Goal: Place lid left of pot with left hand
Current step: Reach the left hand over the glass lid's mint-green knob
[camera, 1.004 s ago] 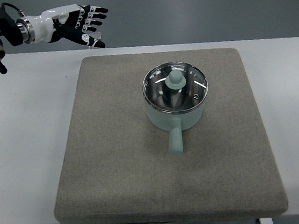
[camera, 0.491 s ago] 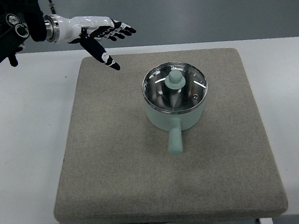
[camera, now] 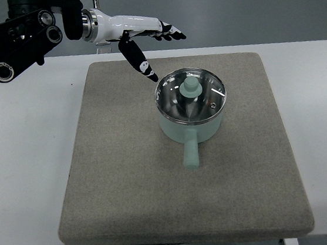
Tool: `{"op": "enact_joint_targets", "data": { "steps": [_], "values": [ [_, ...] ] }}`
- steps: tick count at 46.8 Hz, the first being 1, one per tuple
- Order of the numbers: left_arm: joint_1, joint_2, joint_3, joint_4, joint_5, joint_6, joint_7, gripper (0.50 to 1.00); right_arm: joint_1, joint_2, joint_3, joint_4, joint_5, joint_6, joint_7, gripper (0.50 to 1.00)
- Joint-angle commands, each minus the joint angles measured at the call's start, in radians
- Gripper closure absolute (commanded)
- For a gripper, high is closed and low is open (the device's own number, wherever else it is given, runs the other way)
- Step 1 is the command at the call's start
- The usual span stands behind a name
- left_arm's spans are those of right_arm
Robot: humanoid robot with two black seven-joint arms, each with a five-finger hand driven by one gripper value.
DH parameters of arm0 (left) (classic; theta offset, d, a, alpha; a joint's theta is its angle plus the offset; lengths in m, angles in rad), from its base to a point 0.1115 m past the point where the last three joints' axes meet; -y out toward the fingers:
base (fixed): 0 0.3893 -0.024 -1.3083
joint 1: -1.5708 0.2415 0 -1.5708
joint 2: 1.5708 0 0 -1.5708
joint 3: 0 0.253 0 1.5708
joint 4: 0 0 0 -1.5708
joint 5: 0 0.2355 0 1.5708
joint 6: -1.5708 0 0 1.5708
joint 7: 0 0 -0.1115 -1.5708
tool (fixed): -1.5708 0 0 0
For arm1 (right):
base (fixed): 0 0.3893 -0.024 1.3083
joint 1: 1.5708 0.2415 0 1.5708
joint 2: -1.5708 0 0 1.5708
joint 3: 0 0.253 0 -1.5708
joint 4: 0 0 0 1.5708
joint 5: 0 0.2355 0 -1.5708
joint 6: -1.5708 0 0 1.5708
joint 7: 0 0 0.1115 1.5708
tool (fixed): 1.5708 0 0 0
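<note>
A pale green pot [camera: 192,128] with a short handle pointing toward the front stands on the grey mat [camera: 128,179]. Its glass lid [camera: 191,95] with a green knob sits on top. My left hand [camera: 154,48] reaches in from the upper left, open, fingers stretched out flat and thumb pointing down. It hovers just behind and left of the lid, holding nothing. The right arm is out of view.
The mat lies on a white table [camera: 19,151]. Bare mat stretches left of the pot and in front of it. The left arm's dark links [camera: 18,35] cross the upper left corner.
My left hand has travelled right and slightly down from the upper left corner, arriving close to the lid's rear left rim. Pot and lid have not moved.
</note>
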Motion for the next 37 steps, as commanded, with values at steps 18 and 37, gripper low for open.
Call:
{"op": "enact_joint_targets", "data": {
  "steps": [18, 37],
  "values": [
    [-0.03, -0.082, 0.0, -0.055, 0.164, -0.001, 0.002, 0.514, 0.0, 0.0, 0.0, 0.0, -0.001, 0.0, 0.0, 0.576],
    [-0.029, -0.131, 0.002, -0.055, 0.28, 0.003, 0.002, 0.568, 0.0, 0.0, 0.0, 0.0, -0.001, 0.0, 0.0, 0.576]
  ]
}}
